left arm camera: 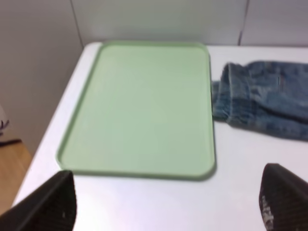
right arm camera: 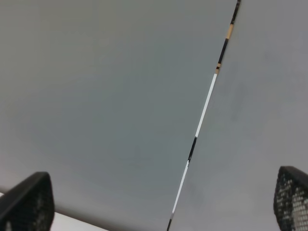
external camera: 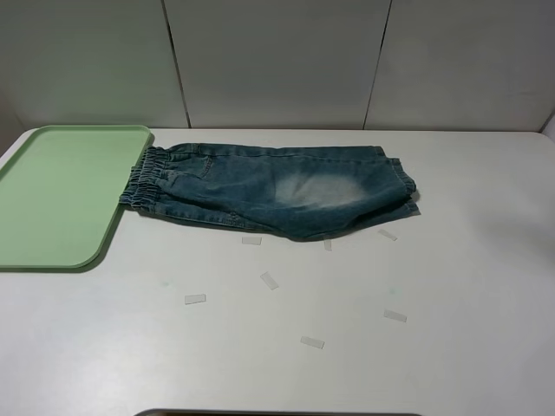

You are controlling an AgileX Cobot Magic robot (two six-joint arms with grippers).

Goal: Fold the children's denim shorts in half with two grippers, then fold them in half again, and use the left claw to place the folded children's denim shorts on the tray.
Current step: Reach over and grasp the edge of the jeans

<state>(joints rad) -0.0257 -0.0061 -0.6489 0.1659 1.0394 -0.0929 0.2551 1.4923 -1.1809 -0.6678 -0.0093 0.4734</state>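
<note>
Pale green tray (external camera: 52,199): at 9 o'clock on the white table (external camera: 468,347).
Denim shorts (external camera: 286,186): flat on the table at 3 o'clock of the tray, folded lengthwise; waistband (external camera: 143,178) points to 9 o'clock, right against the tray's rim; hems (external camera: 403,178) point to 3 o'clock.
Tape scraps (external camera: 270,280): scattered at 6 o'clock of the shorts.
Left claw (left arm camera: 167,192): jaws wide, holding nothing, above the table facing the tray.
Right claw (right arm camera: 161,199): jaws wide, holding nothing, facing grey wall panels (right arm camera: 96,96).

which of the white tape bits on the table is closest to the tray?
The leftmost tape bit, lying alone on the camera side of the shorts, below their waistband end. The others all sit farther right, away from the tray.
</note>
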